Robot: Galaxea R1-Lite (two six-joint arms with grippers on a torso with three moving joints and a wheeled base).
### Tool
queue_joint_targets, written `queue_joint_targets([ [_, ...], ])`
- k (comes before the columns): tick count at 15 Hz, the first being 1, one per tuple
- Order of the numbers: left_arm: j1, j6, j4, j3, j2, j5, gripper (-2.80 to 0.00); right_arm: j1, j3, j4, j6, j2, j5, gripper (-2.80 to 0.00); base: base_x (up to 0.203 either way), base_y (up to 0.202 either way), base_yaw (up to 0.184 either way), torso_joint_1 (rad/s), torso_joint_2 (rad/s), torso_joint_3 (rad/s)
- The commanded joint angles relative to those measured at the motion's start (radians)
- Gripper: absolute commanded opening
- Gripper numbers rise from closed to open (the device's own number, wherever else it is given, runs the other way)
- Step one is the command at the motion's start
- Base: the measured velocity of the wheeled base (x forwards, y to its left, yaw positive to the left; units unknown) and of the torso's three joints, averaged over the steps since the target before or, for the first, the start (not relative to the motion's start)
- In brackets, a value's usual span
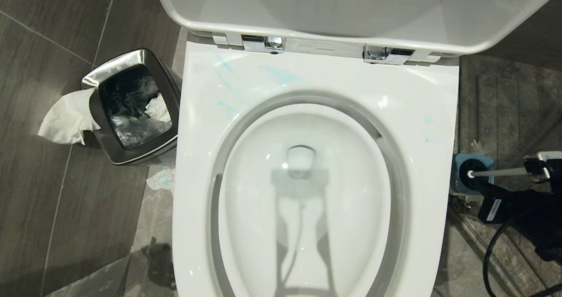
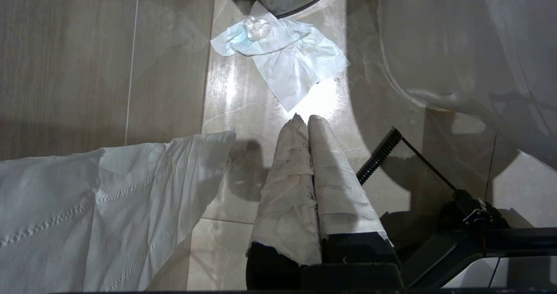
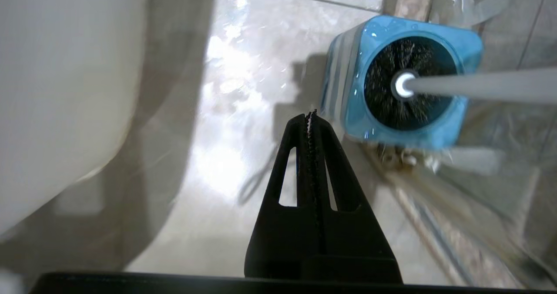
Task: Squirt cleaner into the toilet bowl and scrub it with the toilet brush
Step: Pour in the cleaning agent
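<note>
The white toilet bowl [image 1: 307, 187] fills the head view, lid up, with faint blue streaks on the seat's far left. To its right on the floor, the toilet brush [image 1: 500, 172] stands in its blue holder [image 1: 461, 174]. In the right wrist view the black bristle head [image 3: 409, 85] sits inside the holder [image 3: 348, 94]. My right gripper [image 3: 311, 113] hangs shut and empty just beside the holder, above the floor. My left gripper [image 2: 307, 119], its fingers wrapped in white, is shut and empty over the floor left of the bowl. The cleaner is out of view.
A square steel bin [image 1: 131, 108] with tissue draped over its rim stands left of the toilet. Crumpled tissue [image 2: 283, 59] lies on the tiles near it, and a sheet of white paper [image 2: 87, 207] hangs beside my left gripper. Grey floor tiles lie behind the brush holder.
</note>
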Motion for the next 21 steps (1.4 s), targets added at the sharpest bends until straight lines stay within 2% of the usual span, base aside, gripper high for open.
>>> queue_joint_targets([
  [1, 0.000, -0.002, 0.000, 0.002, 0.001, 0.000, -2.80, -0.008, 0.026, -0.255, -0.008, 0.280, -0.013, -2.80, 0.000, 0.000, 0.000, 0.000, 0.00, 0.000],
  [3, 0.000, -0.002, 0.000, 0.002, 0.001, 0.000, -2.80, -0.019, 0.034, -0.393, -0.017, 0.322, -0.023, -2.80, 0.000, 0.000, 0.000, 0.000, 0.00, 0.000],
  [8, 0.000, -0.002, 0.000, 0.002, 0.001, 0.000, -2.80, -0.012, -0.003, -0.395, -0.025, 0.355, 0.046, -2.80, 0.000, 0.000, 0.000, 0.000, 0.00, 0.000],
  [9, 0.000, -0.002, 0.000, 0.002, 0.001, 0.000, -2.80, -0.005, -0.010, -0.395, -0.025, 0.357, 0.049, -2.55, 0.000, 0.000, 0.000, 0.000, 0.00, 0.000],
  [10, 0.000, -0.002, 0.000, 0.002, 0.001, 0.000, -2.80, 0.008, -0.026, -0.395, -0.025, 0.357, 0.050, 0.00, 0.000, 0.000, 0.000, 0.000, 0.00, 0.000],
  [15, -0.001, -0.002, 0.000, 0.002, 0.001, 0.000, -2.80, 0.015, -0.048, -0.395, -0.022, 0.361, 0.123, 0.00, 0.000, 0.000, 0.000, 0.000, 0.00, 0.000],
  [21, 0.000, -0.002, 0.000, 0.002, 0.001, 0.000, -2.80, 0.015, -0.251, -0.395, -0.021, 0.515, 0.124, 0.00, 0.000, 0.000, 0.000, 0.000, 0.00, 0.000],
])
